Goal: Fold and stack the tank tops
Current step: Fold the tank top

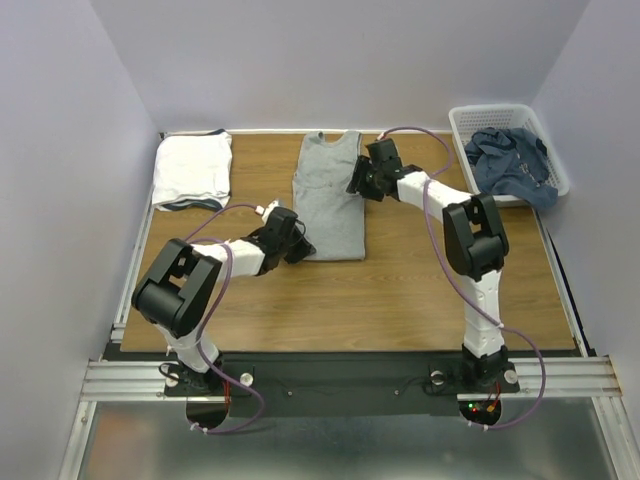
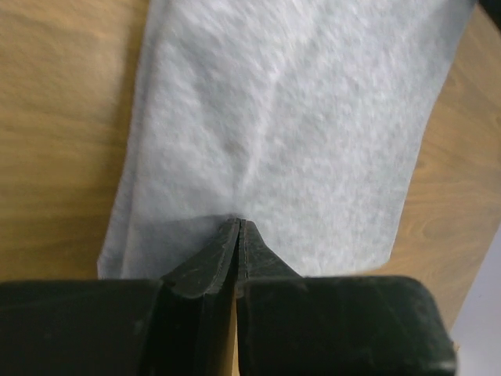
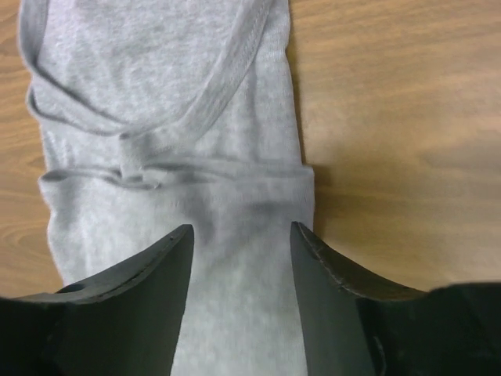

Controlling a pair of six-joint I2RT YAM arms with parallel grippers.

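A heather grey tank top [image 1: 330, 195] lies on the wooden table [image 1: 420, 290], folded into a long strip with its straps at the far end. My left gripper [image 1: 300, 243] is at its near left corner. In the left wrist view the jaws [image 2: 239, 223] are pressed together on the grey fabric [image 2: 297, 117] just inside the hem, with a small pucker at the tips. My right gripper [image 1: 358, 180] is open at the top's right edge. In the right wrist view it [image 3: 241, 231] straddles the cloth [image 3: 156, 94] just below the straps.
A folded white top [image 1: 192, 170] lies at the back left of the table. A white lattice basket [image 1: 466, 122] at the back right holds crumpled dusty blue tops [image 1: 512, 160]. Grey walls close in the back and sides.
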